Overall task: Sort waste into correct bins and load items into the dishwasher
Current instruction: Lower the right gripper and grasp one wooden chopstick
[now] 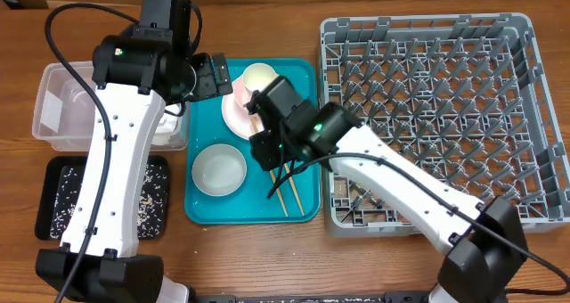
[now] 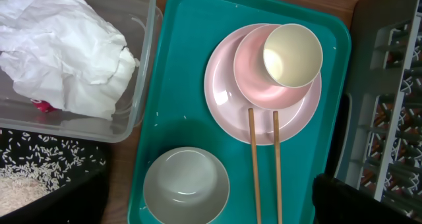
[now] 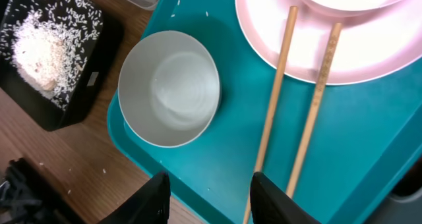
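On the teal tray [image 1: 306, 76], the white cup [image 2: 292, 55] sits in the whitish-pink bowl [image 2: 254, 85] on the pink plate [image 2: 224, 115]. Two chopsticks [image 2: 264, 165] lean from the plate onto the tray. The grey-green bowl [image 2: 186, 184] stands at the tray's front left. The napkin [image 2: 59, 53] and red packet [image 2: 43, 105] lie in the clear tub [image 1: 53, 116]. Rice [image 3: 33, 53] lies in the black tray [image 1: 53, 200]. My left gripper [image 1: 212, 76] is open and empty by the tray's back left. My right gripper [image 3: 210, 191] is open and empty over the tray's middle, above the chopsticks.
The grey dish rack [image 1: 427, 116] stands right of the teal tray and holds nothing. A few rice grains lie on the teal tray and on the wooden table [image 3: 79, 178] near the black tray.
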Action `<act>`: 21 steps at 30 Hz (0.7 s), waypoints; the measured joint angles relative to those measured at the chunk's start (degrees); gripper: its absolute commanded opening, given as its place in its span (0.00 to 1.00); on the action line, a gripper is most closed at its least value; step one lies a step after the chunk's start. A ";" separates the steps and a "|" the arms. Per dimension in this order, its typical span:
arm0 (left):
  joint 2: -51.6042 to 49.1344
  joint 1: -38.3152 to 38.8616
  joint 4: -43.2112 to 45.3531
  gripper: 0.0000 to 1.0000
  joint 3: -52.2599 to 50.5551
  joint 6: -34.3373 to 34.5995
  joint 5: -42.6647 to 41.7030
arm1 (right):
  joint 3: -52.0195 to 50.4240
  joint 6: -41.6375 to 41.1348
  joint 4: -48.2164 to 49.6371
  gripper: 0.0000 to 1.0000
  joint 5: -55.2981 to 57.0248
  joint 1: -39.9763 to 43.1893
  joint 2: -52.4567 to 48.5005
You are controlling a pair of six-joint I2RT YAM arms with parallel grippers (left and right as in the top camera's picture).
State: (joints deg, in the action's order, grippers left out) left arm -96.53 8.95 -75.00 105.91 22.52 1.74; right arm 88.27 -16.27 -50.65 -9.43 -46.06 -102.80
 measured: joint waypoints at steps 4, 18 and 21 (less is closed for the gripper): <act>0.00 0.00 0.00 1.00 0.00 0.00 0.00 | -2.71 -0.74 3.69 0.41 2.40 -2.14 0.00; 0.00 0.00 0.00 1.00 0.00 0.00 0.00 | -9.68 -1.53 10.36 0.41 4.17 -3.06 -0.02; 0.00 0.00 -0.02 1.00 0.00 0.00 0.02 | -11.41 -1.53 12.63 0.48 4.33 -3.06 -0.02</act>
State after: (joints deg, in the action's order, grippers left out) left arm -96.53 8.95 -75.02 105.91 22.52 1.76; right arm 76.86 -17.80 -38.02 -5.10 -49.12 -102.83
